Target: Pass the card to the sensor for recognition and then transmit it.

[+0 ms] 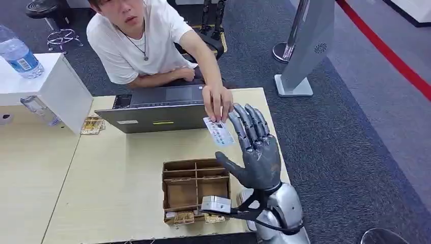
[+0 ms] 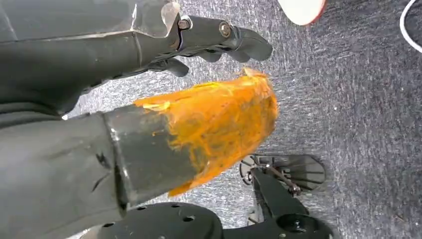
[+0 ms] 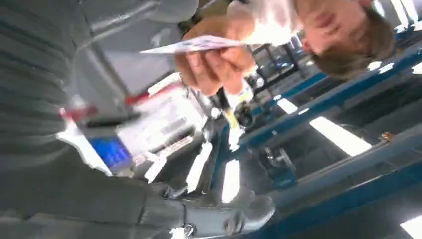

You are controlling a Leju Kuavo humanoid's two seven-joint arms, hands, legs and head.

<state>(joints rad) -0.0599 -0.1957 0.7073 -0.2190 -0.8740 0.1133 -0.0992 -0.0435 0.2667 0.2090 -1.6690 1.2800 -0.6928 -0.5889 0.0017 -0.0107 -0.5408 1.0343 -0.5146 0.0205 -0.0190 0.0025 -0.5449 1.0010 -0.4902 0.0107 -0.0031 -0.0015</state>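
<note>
The robot's right hand (image 1: 256,147), dark grey with a silver forearm, is raised over the right end of the pale wooden table (image 1: 112,193), palm facing forward, fingers stretched apart and grasping nothing. The small white card with blue print (image 1: 219,131) is pinched at its upper edge by the person's hand (image 1: 217,101), reaching across from the far side of the table; the card hangs tilted just beside the robot's fingertips (image 1: 239,118), and contact between them cannot be told. In the right wrist view the card (image 3: 191,45) appears edge-on between the person's fingers (image 3: 214,67), apart from the robot's thick grey thumb (image 3: 234,219).

The left hand (image 2: 214,37) hangs over grey carpet (image 2: 358,99); its dark fingers are nearly straight with nothing in them, and its thumb (image 2: 214,124) is smeared orange.

The dark grey laptop (image 1: 157,109) lies open on the table in front of the person in a white T-shirt (image 1: 137,40). Near the table's front edge sits a brown cardboard divider tray (image 1: 195,190), and a small grey box-shaped device (image 1: 216,204) rests at its near right corner. A clear plastic water bottle with a blue label (image 1: 18,53) stands on the white cabinet (image 1: 45,86) at the left
</note>
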